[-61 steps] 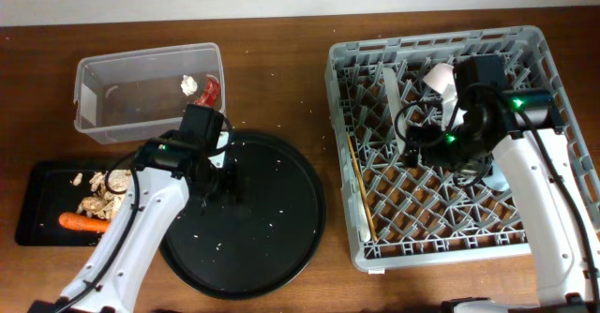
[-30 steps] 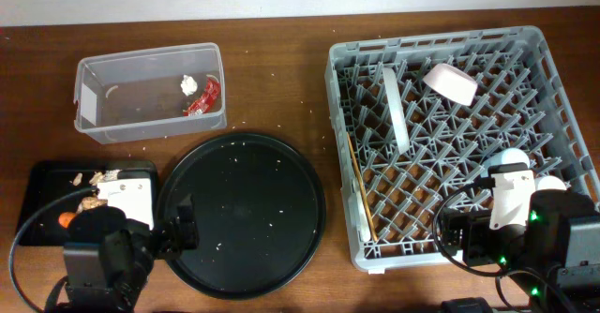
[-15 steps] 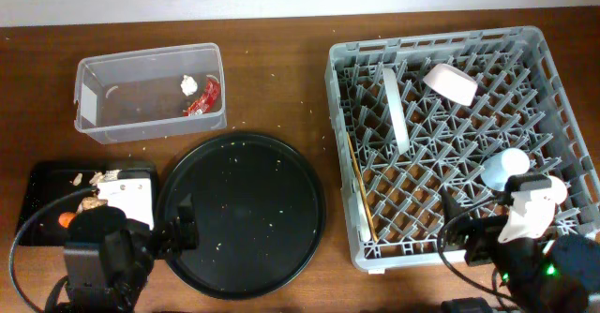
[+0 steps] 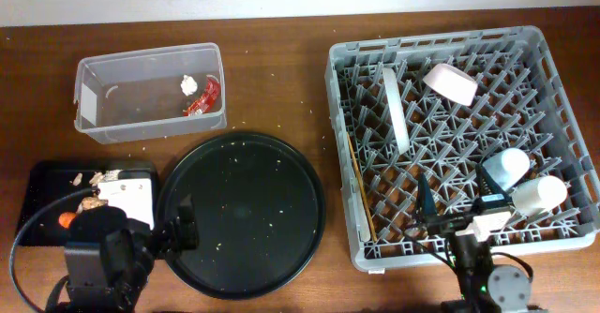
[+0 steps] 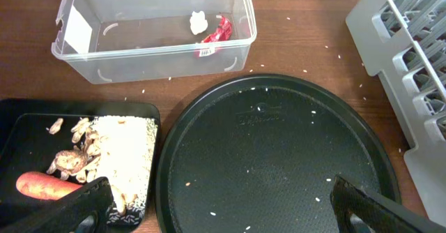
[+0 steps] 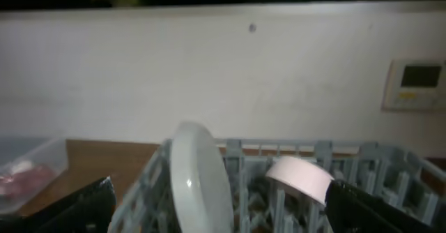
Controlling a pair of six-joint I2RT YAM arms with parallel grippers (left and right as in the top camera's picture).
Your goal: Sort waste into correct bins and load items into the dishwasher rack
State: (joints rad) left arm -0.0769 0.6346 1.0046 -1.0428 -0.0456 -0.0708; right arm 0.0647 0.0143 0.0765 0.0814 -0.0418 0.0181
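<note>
The clear tub (image 4: 103,116) holds the red wrapper (image 4: 206,96) and white paper wad (image 4: 189,83); both show in the left wrist view (image 5: 219,31) (image 5: 198,22). The shallow black tray (image 4: 37,186) holds crumbs (image 5: 118,149), a brown lump (image 5: 70,162) and the carrot (image 5: 45,185). The rack (image 4: 342,79) holds the upright plate (image 4: 394,107), pink bowl (image 4: 450,83), light-blue cup (image 4: 506,168), white cup (image 4: 539,193) and chopstick (image 4: 361,186). I see no fork. My left gripper (image 5: 223,212) is open and empty above the round tray's left edge. My right gripper (image 4: 457,201) is open and empty at the rack's front.
The large round black tray (image 4: 248,215) lies between the bins and the rack, with scattered white grains on it. In the right wrist view the plate (image 6: 198,177) and pink bowl (image 6: 300,177) stand ahead, with a white wall behind.
Both arms have pulled back toward the table's front edge. The right gripper is still over the front of the rack, and the two cups now show lying in it. The left arm has been still for the last second.
</note>
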